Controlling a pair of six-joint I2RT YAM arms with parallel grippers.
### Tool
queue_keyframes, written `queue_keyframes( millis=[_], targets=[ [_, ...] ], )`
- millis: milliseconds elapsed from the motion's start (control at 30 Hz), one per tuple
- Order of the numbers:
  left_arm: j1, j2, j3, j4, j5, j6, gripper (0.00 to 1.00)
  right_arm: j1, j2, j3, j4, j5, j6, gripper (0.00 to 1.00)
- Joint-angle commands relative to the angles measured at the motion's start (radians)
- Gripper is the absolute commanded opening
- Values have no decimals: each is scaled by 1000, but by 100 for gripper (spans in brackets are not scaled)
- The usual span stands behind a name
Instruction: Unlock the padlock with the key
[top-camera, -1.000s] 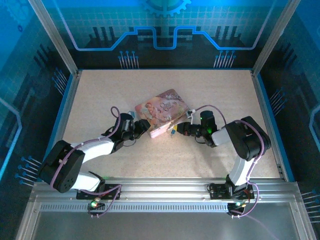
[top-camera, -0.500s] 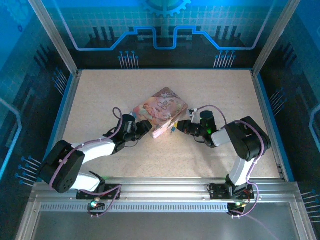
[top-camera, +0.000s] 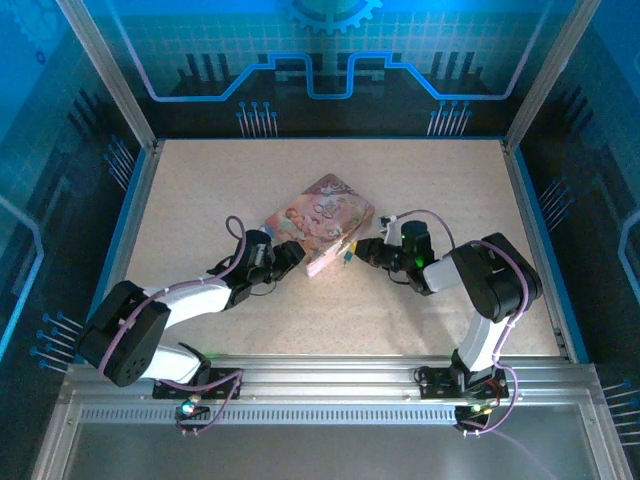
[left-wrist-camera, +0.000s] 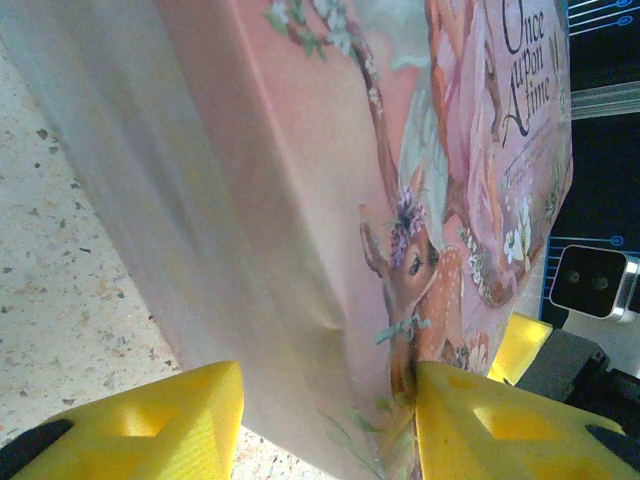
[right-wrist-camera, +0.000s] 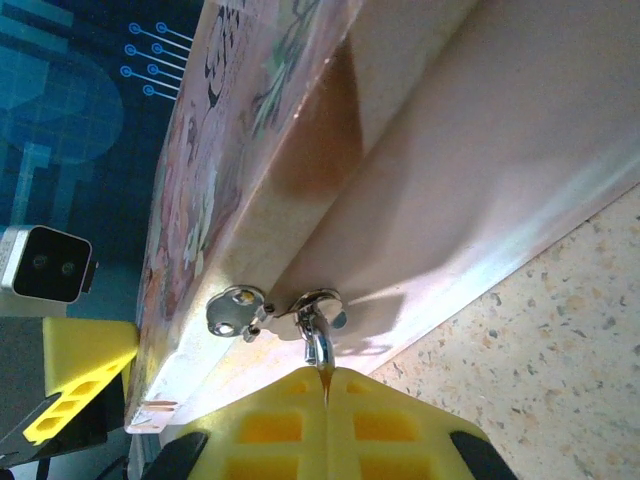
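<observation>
A pink illustrated tin (top-camera: 320, 218) lies mid-table between both arms. My left gripper (top-camera: 293, 256) straddles its near-left corner; in the left wrist view the yellow fingers (left-wrist-camera: 490, 425) sit either side of the tin (left-wrist-camera: 300, 200), shut on it. My right gripper (top-camera: 356, 250) is at the tin's right side, fingers pressed together (right-wrist-camera: 325, 385) on the padlock's thin silver shackle (right-wrist-camera: 320, 345), which hooks through the tin's metal hasp (right-wrist-camera: 236, 311). The padlock (top-camera: 345, 257) is a small blue speck at those fingertips; its body is hidden in the right wrist view. The key is hidden.
The speckled beige table (top-camera: 420, 190) has free room behind and to both sides of the tin. Blue rails and metal posts (top-camera: 535, 200) bound it. The arms' bases stand on the metal beam (top-camera: 330, 375) at the near edge.
The tin has turned slightly, and both grippers have barely moved, staying at its corner and hasp.
</observation>
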Motion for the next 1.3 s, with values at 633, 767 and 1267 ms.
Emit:
queue_keyframes(
  millis=[633, 767, 1267],
  targets=[
    [-11, -32, 17, -237, -46, 84, 50, -42, -20, 60, 22, 29, -31, 0],
    [-12, -127, 72, -387, -96, 150, 51, -13, -24, 27, 23, 27, -28, 0],
    [-119, -51, 392, -480, -60, 295, 51, 62, -98, -65, -2, 75, -32, 0]
  ],
)
